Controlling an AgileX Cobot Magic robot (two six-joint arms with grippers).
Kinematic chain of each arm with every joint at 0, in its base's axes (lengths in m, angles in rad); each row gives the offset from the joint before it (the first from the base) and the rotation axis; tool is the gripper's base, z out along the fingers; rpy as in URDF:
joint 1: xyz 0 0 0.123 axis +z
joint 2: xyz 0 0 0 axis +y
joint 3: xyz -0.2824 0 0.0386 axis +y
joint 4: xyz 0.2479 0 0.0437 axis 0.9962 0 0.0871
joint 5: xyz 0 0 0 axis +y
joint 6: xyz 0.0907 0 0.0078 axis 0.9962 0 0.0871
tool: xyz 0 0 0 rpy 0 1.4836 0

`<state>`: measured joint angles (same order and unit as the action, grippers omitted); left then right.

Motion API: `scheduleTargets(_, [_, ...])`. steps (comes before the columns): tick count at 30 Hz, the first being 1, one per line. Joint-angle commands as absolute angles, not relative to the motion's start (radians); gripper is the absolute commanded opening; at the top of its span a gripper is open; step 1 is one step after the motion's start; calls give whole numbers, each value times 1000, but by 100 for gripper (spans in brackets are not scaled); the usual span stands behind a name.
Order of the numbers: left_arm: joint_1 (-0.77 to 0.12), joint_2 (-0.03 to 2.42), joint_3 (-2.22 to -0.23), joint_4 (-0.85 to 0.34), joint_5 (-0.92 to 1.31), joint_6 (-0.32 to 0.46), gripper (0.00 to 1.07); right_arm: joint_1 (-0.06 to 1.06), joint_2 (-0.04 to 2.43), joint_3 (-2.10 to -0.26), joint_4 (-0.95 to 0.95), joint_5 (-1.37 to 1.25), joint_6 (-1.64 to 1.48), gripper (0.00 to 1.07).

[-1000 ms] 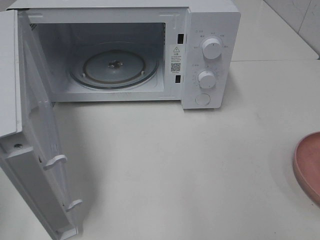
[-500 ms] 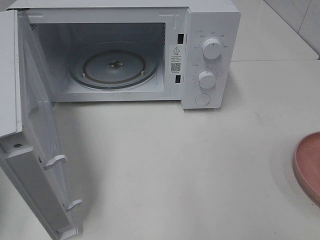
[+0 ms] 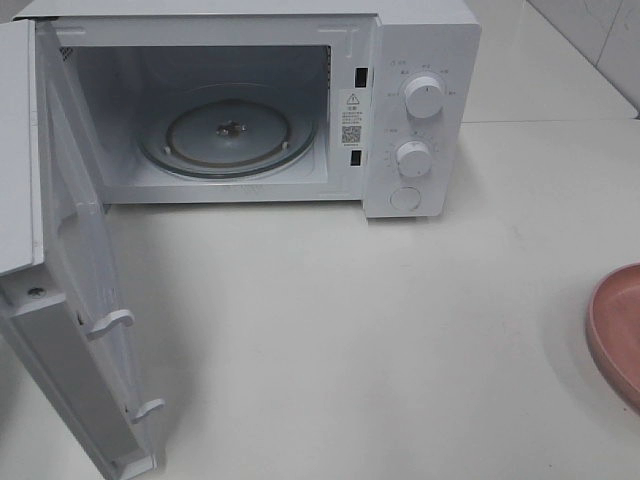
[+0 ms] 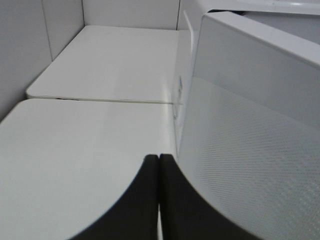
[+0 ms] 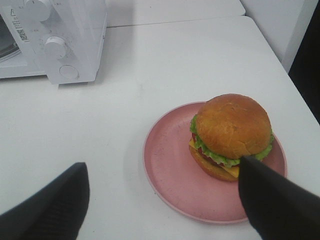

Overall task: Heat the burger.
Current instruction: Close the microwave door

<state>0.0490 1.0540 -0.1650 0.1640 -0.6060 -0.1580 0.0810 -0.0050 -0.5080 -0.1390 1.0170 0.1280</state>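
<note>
The burger [image 5: 231, 135] is seen only in the right wrist view; it is cut off from the exterior high view. It is set upright and whole, with its layers stacked: a glossy golden-brown top bun, a frill of green lettuce beneath it, a strip of red tomato, a corner of yellow cheese drooping at the near side, and a browned bottom bun. The patty is mostly hidden by the lettuce. It is placed on a round pink plate [image 5: 170, 165], off-centre toward one side of the rim, on the white table well apart from the microwave [image 5: 75, 30].
</note>
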Motion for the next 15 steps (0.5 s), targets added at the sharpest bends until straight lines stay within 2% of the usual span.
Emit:
scheduleTargets(1, [51, 1158, -162, 292, -747, -226, 0, 77, -30, -503, -141, 1005, 116, 76])
scheduleTargets(9, [51, 1313, -167, 417, -901, -268, 0, 77, -30, -503, -141, 1005, 116, 76])
scheduleTargets(15, [49, 1392, -167, 468, -993, -274, 0, 77, -30, -503, -141, 1005, 116, 76])
